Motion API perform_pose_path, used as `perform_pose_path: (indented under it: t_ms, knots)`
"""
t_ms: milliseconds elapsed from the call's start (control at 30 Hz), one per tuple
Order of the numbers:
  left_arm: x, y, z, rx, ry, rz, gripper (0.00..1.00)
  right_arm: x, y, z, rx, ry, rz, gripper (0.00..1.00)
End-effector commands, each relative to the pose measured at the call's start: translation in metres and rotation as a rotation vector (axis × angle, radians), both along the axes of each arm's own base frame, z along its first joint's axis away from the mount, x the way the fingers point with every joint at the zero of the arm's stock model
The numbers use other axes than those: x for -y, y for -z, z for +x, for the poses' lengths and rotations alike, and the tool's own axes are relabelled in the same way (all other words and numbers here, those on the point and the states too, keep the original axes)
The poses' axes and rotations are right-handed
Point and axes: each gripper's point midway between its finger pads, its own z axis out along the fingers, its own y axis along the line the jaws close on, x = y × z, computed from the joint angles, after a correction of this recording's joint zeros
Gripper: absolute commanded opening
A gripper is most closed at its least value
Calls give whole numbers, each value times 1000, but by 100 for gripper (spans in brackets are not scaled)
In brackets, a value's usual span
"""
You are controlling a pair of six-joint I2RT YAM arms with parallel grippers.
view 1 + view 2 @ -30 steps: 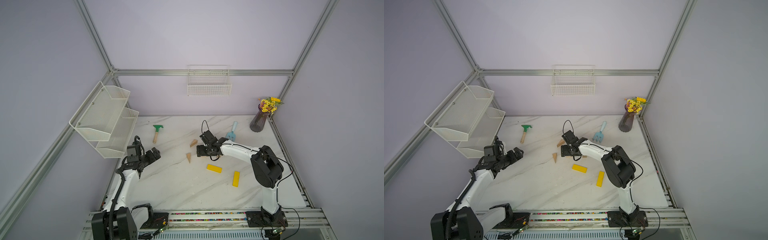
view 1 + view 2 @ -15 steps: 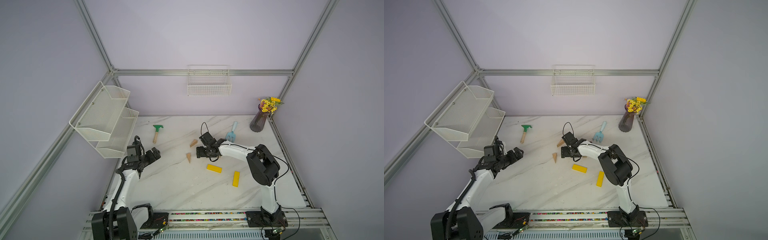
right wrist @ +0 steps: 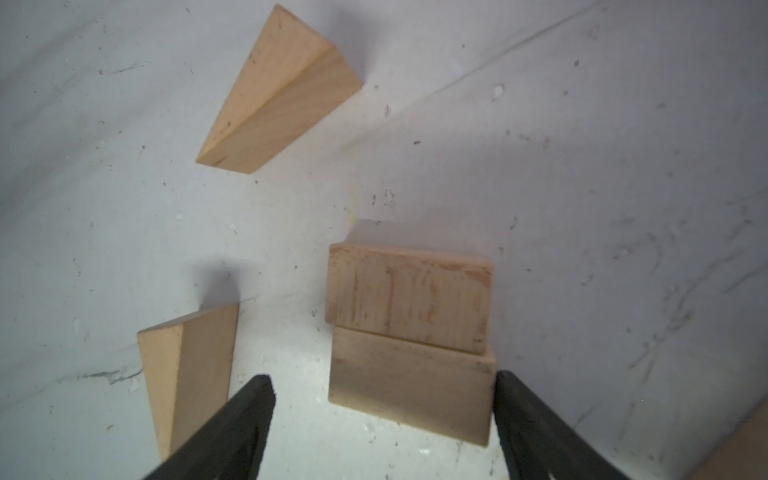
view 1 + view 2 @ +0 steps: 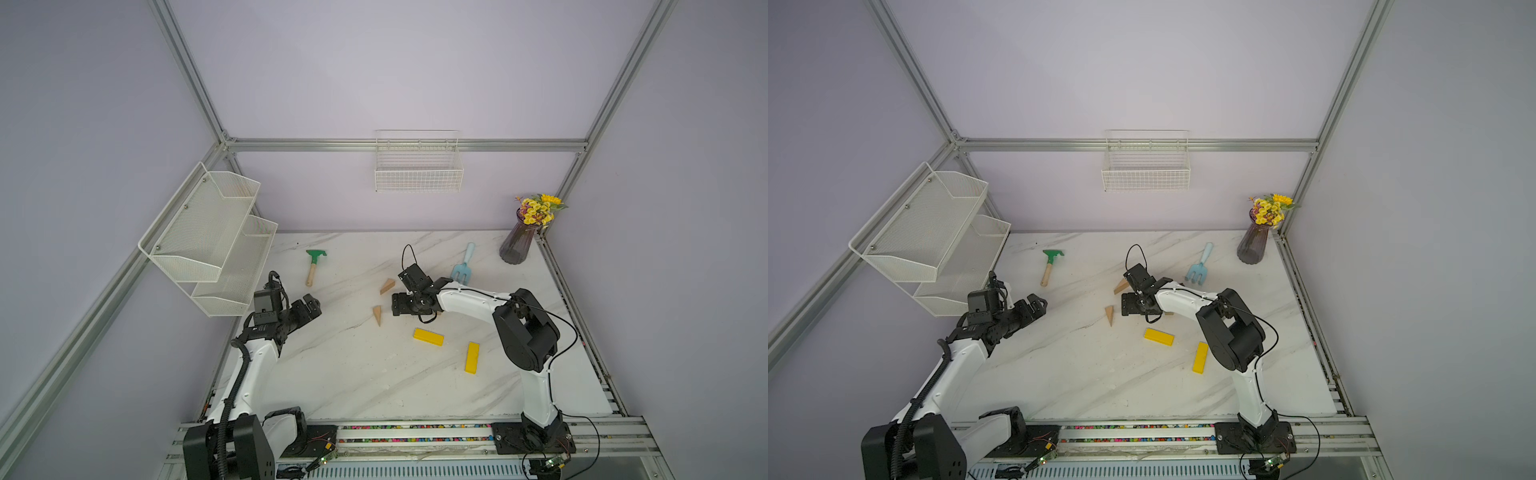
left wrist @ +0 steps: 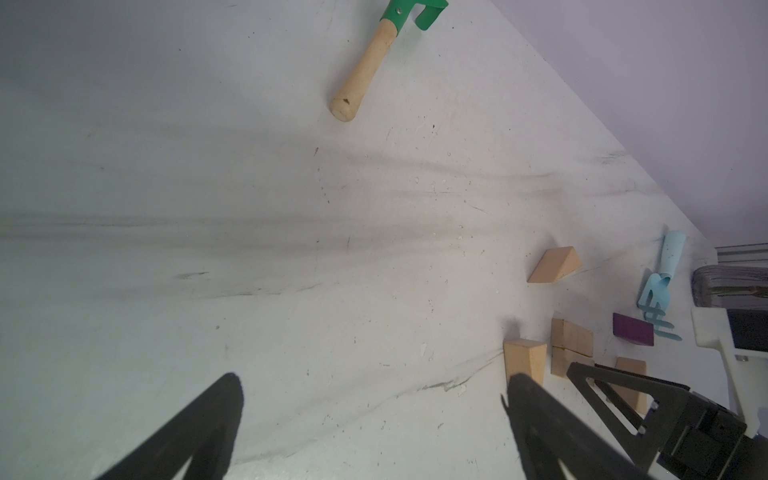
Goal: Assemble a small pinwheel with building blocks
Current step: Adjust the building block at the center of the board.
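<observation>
The right gripper is reaching over the middle of the table with its jaws spread wide. In the right wrist view its fingers are straddling the near block. One finger is lying at that block's edge and the other is standing clear of it, so nothing is being pinched. The far block is lying flat with one long side touching the near block.

The near wedge is lying just beside one finger. The far wedge is lying apart, toward the back wall. In the left wrist view the purple block is sitting just beside the tines of the fork. Two yellow bars are lying apart from each other, nearer the robot's bases. No pinwheel is taking shape; the blocks are lying loose.

The left gripper is hovering at the table's left edge, jaws spread and holding nothing, near the rake.
</observation>
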Motion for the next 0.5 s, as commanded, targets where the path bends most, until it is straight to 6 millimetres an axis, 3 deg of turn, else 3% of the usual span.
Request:
perform_pose_path:
  t_ms: [0,467]
  knots:
    - [0,-7,5,36,13,5,100,-4,6,2,1,1,11,86]
    - [0,-7,6,37,13,5,100,-6,7,5,6,-4,5,86]
